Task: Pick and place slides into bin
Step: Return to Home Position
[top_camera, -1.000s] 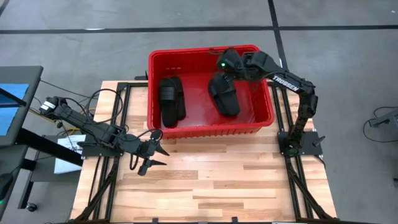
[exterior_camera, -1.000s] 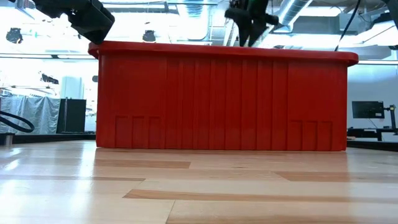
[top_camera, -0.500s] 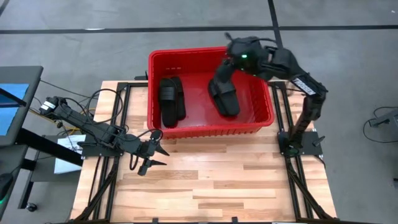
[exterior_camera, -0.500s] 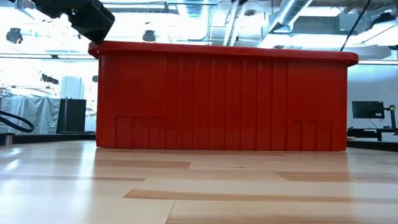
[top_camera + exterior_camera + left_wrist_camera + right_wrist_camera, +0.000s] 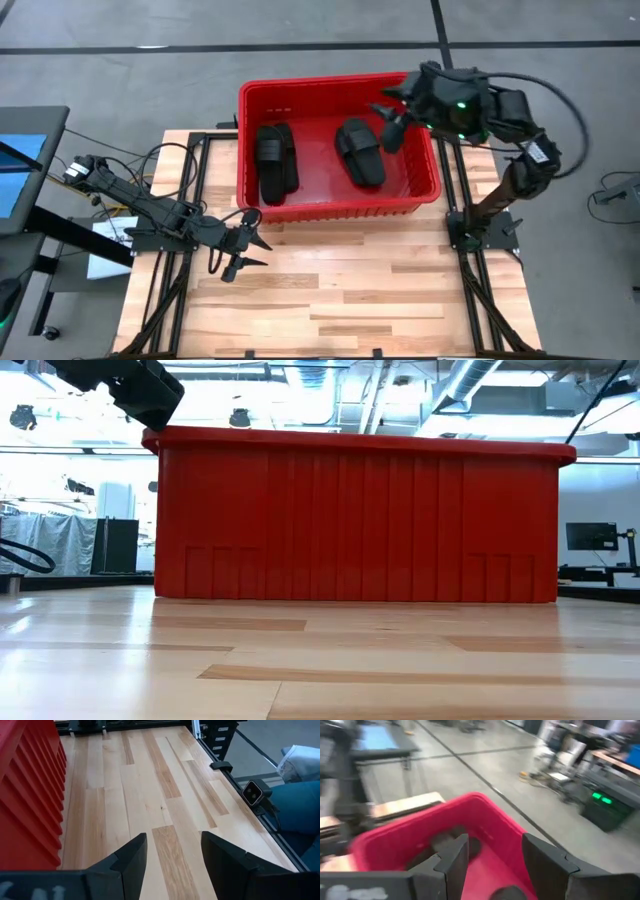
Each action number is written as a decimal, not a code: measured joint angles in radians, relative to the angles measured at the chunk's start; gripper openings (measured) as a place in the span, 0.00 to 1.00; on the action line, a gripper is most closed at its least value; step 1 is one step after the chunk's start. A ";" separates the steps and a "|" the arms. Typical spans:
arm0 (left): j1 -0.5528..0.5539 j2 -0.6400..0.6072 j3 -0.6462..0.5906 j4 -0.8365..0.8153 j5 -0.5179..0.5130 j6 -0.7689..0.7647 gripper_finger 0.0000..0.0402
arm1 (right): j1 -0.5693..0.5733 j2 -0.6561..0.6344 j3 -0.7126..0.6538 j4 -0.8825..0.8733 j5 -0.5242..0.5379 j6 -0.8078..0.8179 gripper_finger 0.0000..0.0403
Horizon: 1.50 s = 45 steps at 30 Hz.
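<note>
The red bin (image 5: 340, 205) stands at the table's far side; its near wall fills the low view (image 5: 360, 520). Black slides lie on its floor in two groups, one at the left (image 5: 275, 160) and one right of the middle (image 5: 360, 150); they also show in the right wrist view (image 5: 450, 840). My right gripper (image 5: 390, 122) hangs open and empty above the bin's right part, right of the right-hand slides. My left gripper (image 5: 245, 252) is open and empty over the table, just before the bin's near left corner.
Bare wooden table top (image 5: 340, 300) lies in front of the bin. In the left wrist view the bin's ribbed wall (image 5: 30, 795) stands close beside my left gripper (image 5: 172, 860). A small camera (image 5: 252, 794) sits at the table's edge.
My right gripper has risen from low over the right-hand slides, out of the low view, and drawn back toward the table's right edge while turning. The slides lie in the bin as before.
</note>
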 joint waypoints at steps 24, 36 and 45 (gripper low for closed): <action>-0.058 -0.342 0.080 0.024 0.225 0.170 0.44 | 0.354 -0.729 -1.189 0.739 0.069 0.024 0.44; -0.323 -0.691 -0.292 0.184 -0.034 0.172 0.44 | 0.573 -1.018 -1.801 1.189 0.068 0.050 0.44; -0.373 -0.914 -0.551 0.320 -0.083 0.088 0.44 | 0.663 -1.047 -2.081 1.524 0.068 0.021 0.44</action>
